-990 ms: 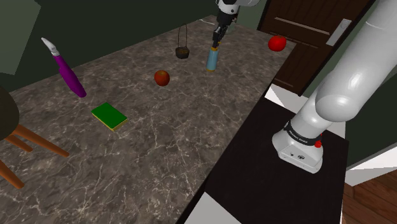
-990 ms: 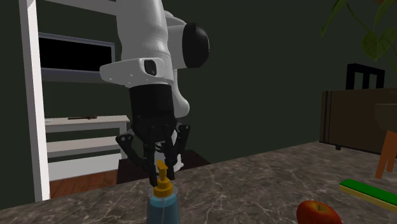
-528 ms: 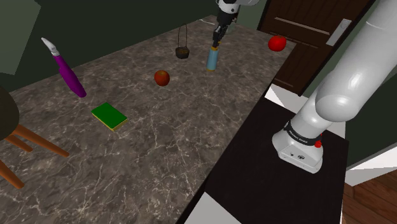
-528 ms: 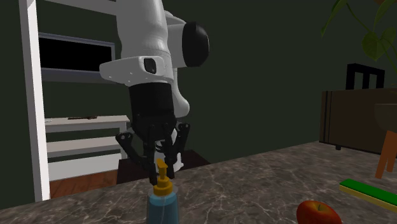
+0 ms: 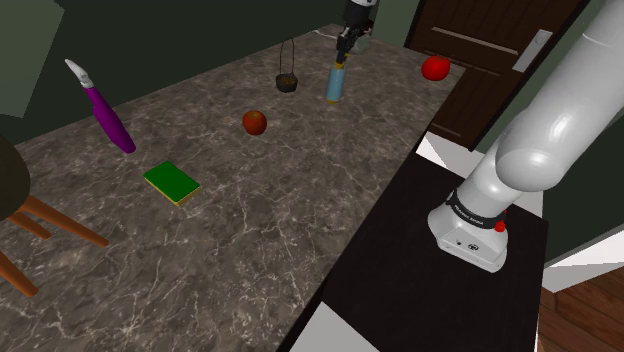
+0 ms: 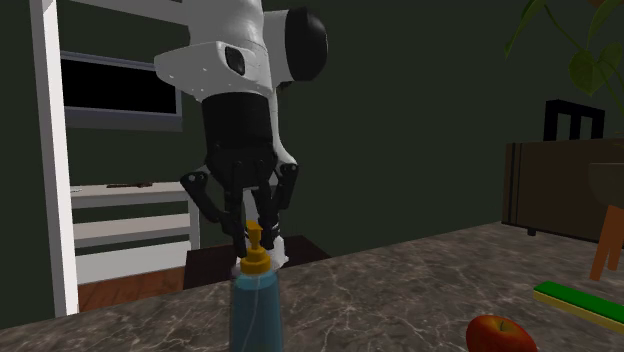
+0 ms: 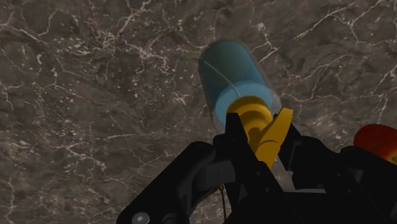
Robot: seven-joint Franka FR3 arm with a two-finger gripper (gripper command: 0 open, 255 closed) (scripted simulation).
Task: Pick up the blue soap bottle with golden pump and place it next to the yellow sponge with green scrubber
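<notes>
The blue soap bottle (image 5: 335, 84) with its golden pump (image 6: 256, 260) hangs upright just above the marble tabletop (image 5: 280, 220), at the far end in the shoulder view. My gripper (image 5: 343, 56) comes down on it from above and is shut on the pump. In the wrist view the black fingers (image 7: 236, 137) clasp the golden pump (image 7: 257, 121), with the blue bottle body (image 7: 232, 79) beyond them. The yellow sponge with its green scrubber face (image 5: 172, 182) lies flat well toward the shoulder view's left; its edge (image 6: 580, 300) appears at the second exterior view's right.
A red apple (image 5: 254, 122) lies between bottle and sponge. A small black basket (image 5: 287, 80) stands beside the bottle, a red object (image 5: 434, 68) near the table's far right edge. A purple bottle (image 5: 108, 115) lies at far left. Wooden stool legs (image 5: 40, 225) border the left side.
My gripper has risen with the soap bottle clasped by its pump, so the bottle now sits higher above the tabletop. Everything else stays put.
</notes>
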